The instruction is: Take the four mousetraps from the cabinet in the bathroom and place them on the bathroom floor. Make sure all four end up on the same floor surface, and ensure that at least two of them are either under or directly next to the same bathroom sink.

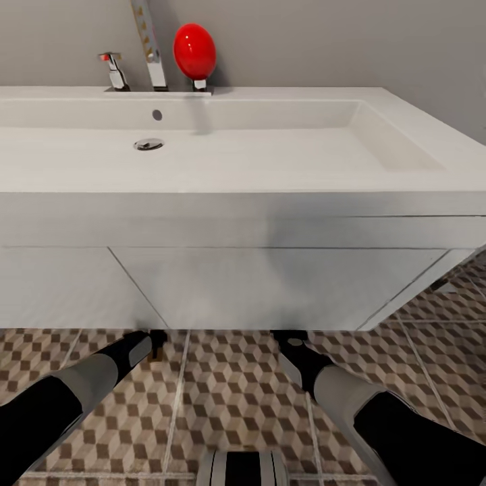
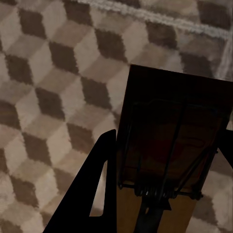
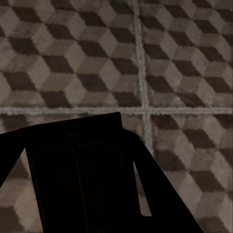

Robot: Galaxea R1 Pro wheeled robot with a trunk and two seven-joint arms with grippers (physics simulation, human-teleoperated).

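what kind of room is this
Most likely a bathroom: a wide white sink with a chrome tap on a white vanity, above a cube-patterned tiled floor.

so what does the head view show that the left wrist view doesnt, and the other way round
Head view alone: the white sink with its chrome tap and red knob, the vanity below, and both arms reaching toward its base. Left wrist view alone: a close look at a mousetrap, its wire parts visible, held between the left gripper's jaws. Shared: the cube-patterned floor, close under the left gripper.
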